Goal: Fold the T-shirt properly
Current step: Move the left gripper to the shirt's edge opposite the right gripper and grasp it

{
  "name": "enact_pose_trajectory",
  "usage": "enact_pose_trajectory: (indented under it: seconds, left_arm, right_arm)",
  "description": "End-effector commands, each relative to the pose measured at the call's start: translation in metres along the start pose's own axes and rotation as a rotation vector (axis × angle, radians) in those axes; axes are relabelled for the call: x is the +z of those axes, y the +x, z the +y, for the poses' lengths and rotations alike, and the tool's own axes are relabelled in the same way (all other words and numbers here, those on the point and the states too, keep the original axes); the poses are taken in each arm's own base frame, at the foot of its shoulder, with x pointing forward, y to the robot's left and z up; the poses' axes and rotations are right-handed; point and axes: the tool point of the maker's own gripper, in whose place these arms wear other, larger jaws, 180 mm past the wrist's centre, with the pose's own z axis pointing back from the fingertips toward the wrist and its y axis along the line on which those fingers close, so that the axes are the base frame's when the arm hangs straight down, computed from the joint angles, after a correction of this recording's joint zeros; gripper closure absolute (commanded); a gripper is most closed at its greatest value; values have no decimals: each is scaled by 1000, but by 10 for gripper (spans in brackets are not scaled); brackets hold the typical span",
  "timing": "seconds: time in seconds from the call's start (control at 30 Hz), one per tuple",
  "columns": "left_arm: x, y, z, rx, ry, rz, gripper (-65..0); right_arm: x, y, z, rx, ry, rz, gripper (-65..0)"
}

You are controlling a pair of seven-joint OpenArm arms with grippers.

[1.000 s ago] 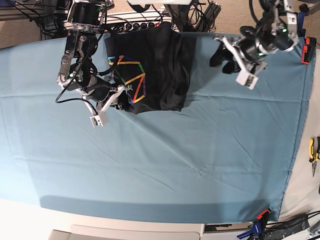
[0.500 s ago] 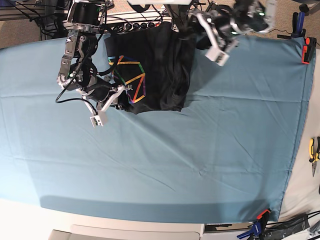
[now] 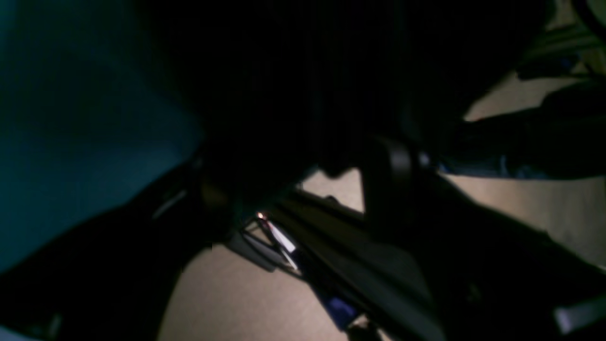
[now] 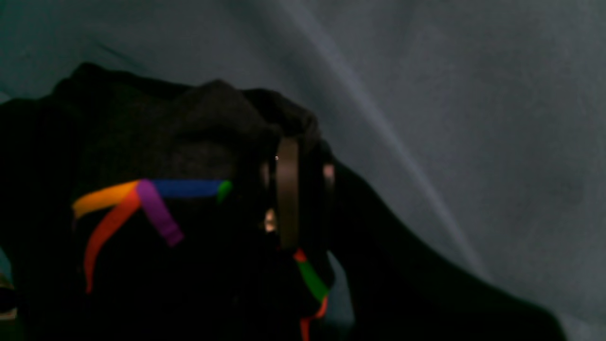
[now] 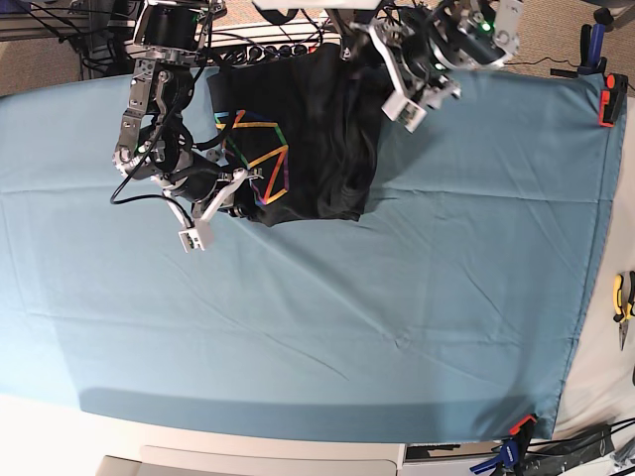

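Note:
The black T-shirt (image 5: 317, 129) lies bunched at the far middle of the blue table cloth (image 5: 347, 317), with its coloured line print (image 5: 260, 159) facing up on its left part. My right gripper (image 5: 238, 196) is shut on the shirt's near left corner. In the right wrist view its fingers (image 4: 287, 189) pinch the black cloth (image 4: 180, 137) beside the print. My left gripper (image 5: 359, 64) is at the shirt's far right corner by the table's back edge. The left wrist view is very dark, showing black cloth (image 3: 307, 71) and floor, so the jaws cannot be read.
Cables and arm mounts (image 5: 258, 45) crowd the back edge behind the shirt. An orange clamp (image 5: 607, 99) holds the cloth at the far right, another clamp (image 5: 516, 431) at the near right. Yellow pliers (image 5: 622, 297) lie off the right edge.
My left arm has swung left along the back edge, from over bare cloth on the right to the shirt's far right corner. The right arm and the shirt have not moved.

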Motion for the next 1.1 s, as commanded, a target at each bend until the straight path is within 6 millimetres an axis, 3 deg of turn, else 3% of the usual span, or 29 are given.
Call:
enact_pose_trajectory:
  seconds: [0.0, 0.2, 0.5, 1.07]
  left_arm:
    - [4, 5, 1, 1, 2, -26, -417]
    - [8, 5, 7, 11, 13, -29, -466]
    - [8, 9, -8, 44, -64, -56, -466]
    - [4, -2, 0, 63, -32, -24, -466]
  right_arm:
    - [4, 17, 0, 20, 2, -56, 0]
    - [4, 17, 0, 20, 2, -56, 0]
    - [4, 17, 0, 20, 2, -56, 0]
    - [4, 17, 0, 20, 2, -52, 0]
